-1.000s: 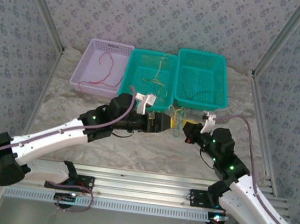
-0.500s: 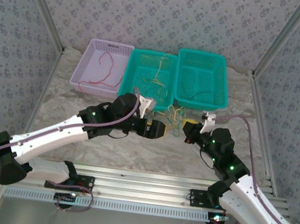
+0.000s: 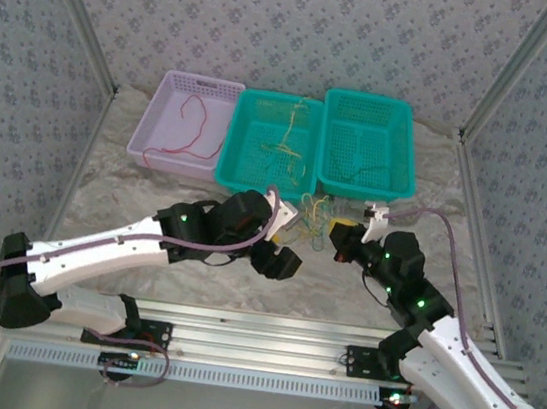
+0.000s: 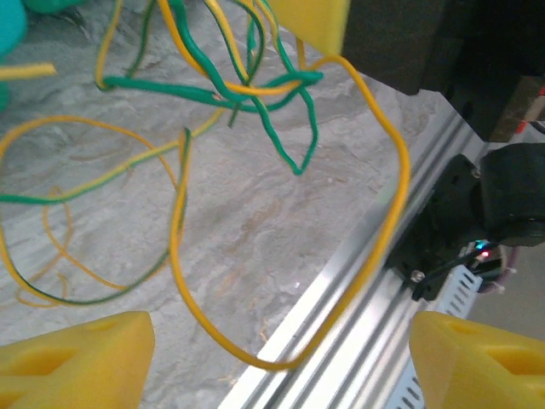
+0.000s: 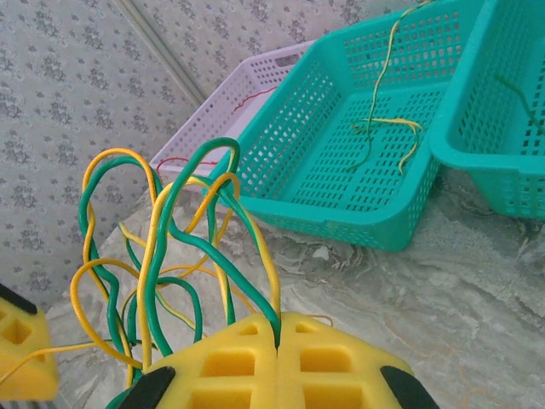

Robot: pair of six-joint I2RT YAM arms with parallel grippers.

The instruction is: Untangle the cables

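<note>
The left fingers [image 3: 284,258] had drawn back from the tangle, farther from the middle teal basket [image 3: 233,144] and nearer the arm bases. They stood spread with nothing between them, probably to line up on one hanging yellow loop. Just in front of that basket, the right fingers [image 5: 278,345] were clenched on the cables [image 5: 156,256], anchoring the yellow and green bunch above the desk [image 3: 153,199] so single strands could be pulled out. Inside the basket lay loose yellow strands [image 3: 286,146], seemingly sorted. Left of it, a lilac basket [image 3: 149,118] held a red cable [image 3: 202,119].
</note>
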